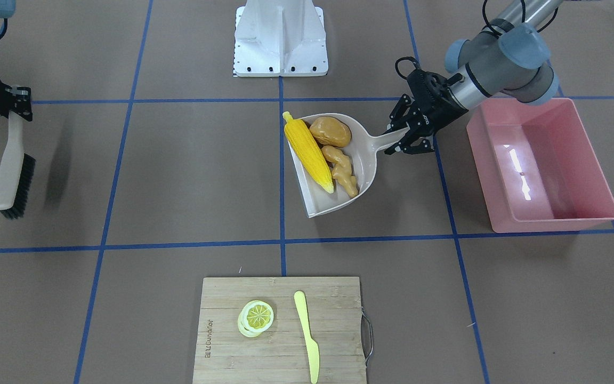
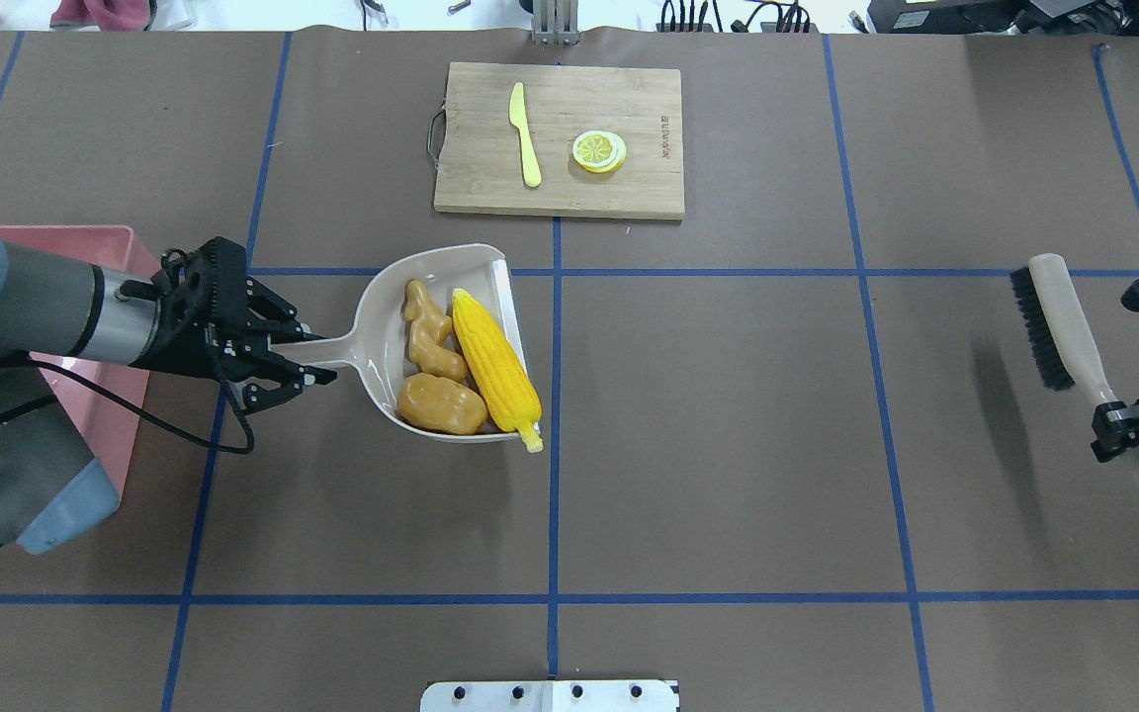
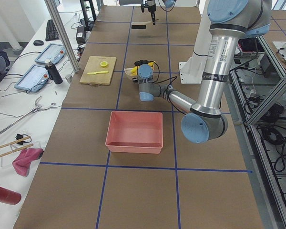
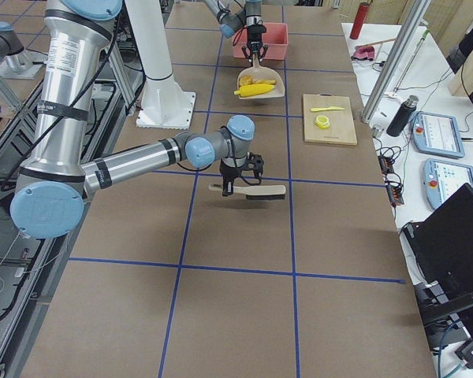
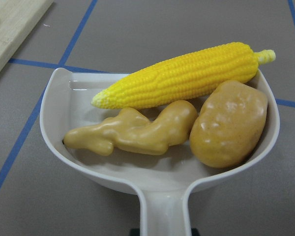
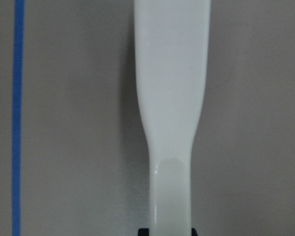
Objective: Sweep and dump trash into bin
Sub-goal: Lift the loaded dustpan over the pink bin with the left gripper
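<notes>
A beige dustpan (image 2: 387, 297) holds the trash: a yellow corn cob (image 2: 495, 366), a tan ginger root (image 2: 428, 331) and a brown potato (image 2: 441, 403). All three show close up in the left wrist view: corn (image 5: 182, 73), ginger (image 5: 132, 132), potato (image 5: 230, 123). My left gripper (image 2: 298, 358) is shut on the dustpan's handle (image 2: 322, 346), a little above the table. The pink bin (image 1: 541, 165) stands beside it, on my left. My right gripper (image 2: 1128, 420) is shut on the handle of a brush (image 2: 1064, 326), held above the table at the far right.
A wooden cutting board (image 2: 560, 138) with a lemon slice (image 2: 598, 151) and a yellow knife (image 2: 526, 133) lies at the far side of the table. The robot's white base plate (image 1: 280, 40) sits at the near middle.
</notes>
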